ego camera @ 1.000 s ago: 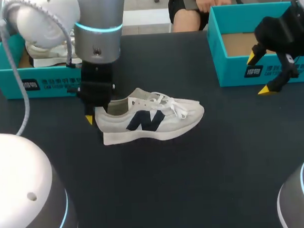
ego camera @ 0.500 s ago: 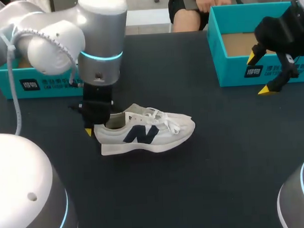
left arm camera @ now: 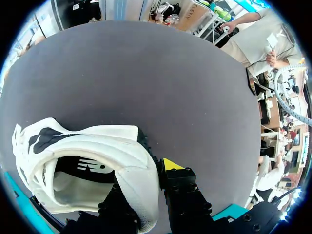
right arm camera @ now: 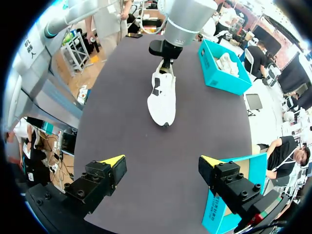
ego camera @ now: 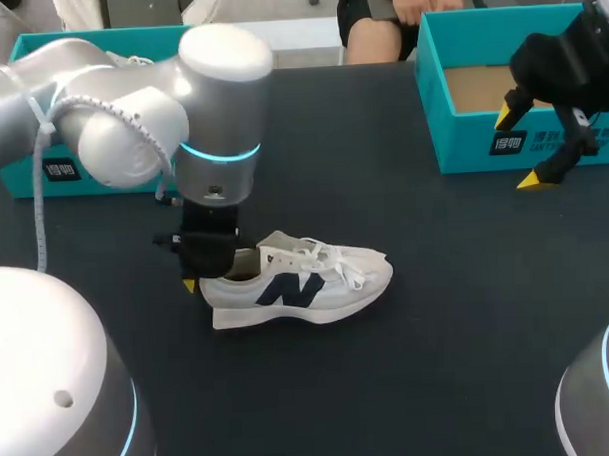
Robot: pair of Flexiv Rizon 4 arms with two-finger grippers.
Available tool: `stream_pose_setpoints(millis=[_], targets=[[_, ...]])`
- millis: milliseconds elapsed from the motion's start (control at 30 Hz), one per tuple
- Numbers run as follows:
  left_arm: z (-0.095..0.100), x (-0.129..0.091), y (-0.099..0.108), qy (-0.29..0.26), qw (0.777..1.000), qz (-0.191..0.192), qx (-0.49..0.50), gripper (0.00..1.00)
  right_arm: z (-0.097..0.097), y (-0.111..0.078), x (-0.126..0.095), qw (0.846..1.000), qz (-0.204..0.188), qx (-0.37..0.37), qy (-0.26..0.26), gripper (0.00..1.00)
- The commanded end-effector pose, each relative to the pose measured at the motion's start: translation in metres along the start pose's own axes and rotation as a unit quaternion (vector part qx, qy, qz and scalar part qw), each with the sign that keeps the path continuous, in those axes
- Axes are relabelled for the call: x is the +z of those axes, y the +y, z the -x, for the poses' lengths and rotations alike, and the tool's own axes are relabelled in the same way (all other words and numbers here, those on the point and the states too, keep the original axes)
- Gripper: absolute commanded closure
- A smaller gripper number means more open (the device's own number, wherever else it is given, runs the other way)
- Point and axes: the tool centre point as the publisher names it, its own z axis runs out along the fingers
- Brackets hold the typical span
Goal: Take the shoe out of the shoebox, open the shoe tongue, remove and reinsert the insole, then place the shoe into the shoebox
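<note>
Currently left hand (ego camera: 207,277) clamps shoe (ego camera: 322,287) heel, well inside table (ego camera: 439,343) edges; right hand (ego camera: 518,148) wide over shoebox (ego camera: 467,142) rim.

The dark surface (ego camera: 420,374) carries a white shoe (ego camera: 307,288) near its middle. The shoe stands on its sole, with the toe to the right. The left box (ego camera: 17,170), teal, stands at the far left corner. The right box (ego camera: 472,142), also teal, stands at the far right corner.

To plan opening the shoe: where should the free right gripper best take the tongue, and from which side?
Probably the tongue's raised top edge, from above on the toe side: it stands free behind the laces, and the left gripper is shut on the shoe's heel.
</note>
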Motion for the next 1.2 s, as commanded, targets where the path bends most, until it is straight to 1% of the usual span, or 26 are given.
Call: stream_pose_setpoints(millis=[33,133,167,200,233,300,333,400,433,733,933,1000,1200], targets=[[0.007,0.013,0.002,0.006,1.0,0.004,-0.004,1.0,0.002,0.001,0.001,1.0,-0.001,0.001,0.002,0.0],[0.006,0.02,0.005,0.018,1.0,0.007,-0.01,1.0,0.002,0.001,0.001,1.0,-0.001,0.001,0.002,0.0],[0.005,0.024,0.006,0.023,1.0,0.012,-0.011,0.93,0.002,0.001,0.001,1.0,-0.001,0.001,0.002,0.0],[0.005,0.025,0.006,0.022,1.0,0.012,-0.01,0.88,0.002,0.001,0.001,1.0,-0.001,0.001,0.002,0.0],[0.004,0.026,0.006,0.028,0.999,0.008,-0.013,0.76,0.002,0.001,0.001,1.0,-0.001,0.001,0.002,0.0],[0.003,0.027,0.007,0.026,1.0,0.006,-0.015,0.51,0.002,0.001,0.001,1.0,-0.001,0.001,0.002,0.0],[0.003,0.027,0.007,0.026,1.0,0.004,-0.014,0.19,0.002,0.001,0.001,1.0,-0.001,0.001,0.002,0.0],[0.001,0.023,0.007,0.023,1.0,0.002,-0.014,0.04,0.002,0.001,0.001,1.0,-0.001,0.001,0.002,0.0],[0.001,0.021,0.007,0.02,1.0,0.002,-0.013,0.0,0.002,0.001,0.001,1.0,-0.001,0.001,0.002,0.0],[-0.004,-0.002,0.004,-0.018,1.0,-0.012,-0.009,0.0,0.002,0.001,0.001,1.0,-0.001,0.001,0.002,0.0],[-0.009,-0.028,0.003,-0.063,0.998,-0.025,-0.007,0.0,0.002,0.001,0.001,1.0,-0.001,0.001,0.002,0.0],[-0.012,-0.041,0.0,-0.085,0.996,-0.029,-0.006,0.0,0.002,0.001,0.001,1.0,-0.001,0.001,0.002,0.0],[-0.027,-0.075,0.002,-0.152,0.985,-0.072,-0.027,0.0,0.002,0.001,0.001,1.0,-0.001,0.001,0.002,0.0]])
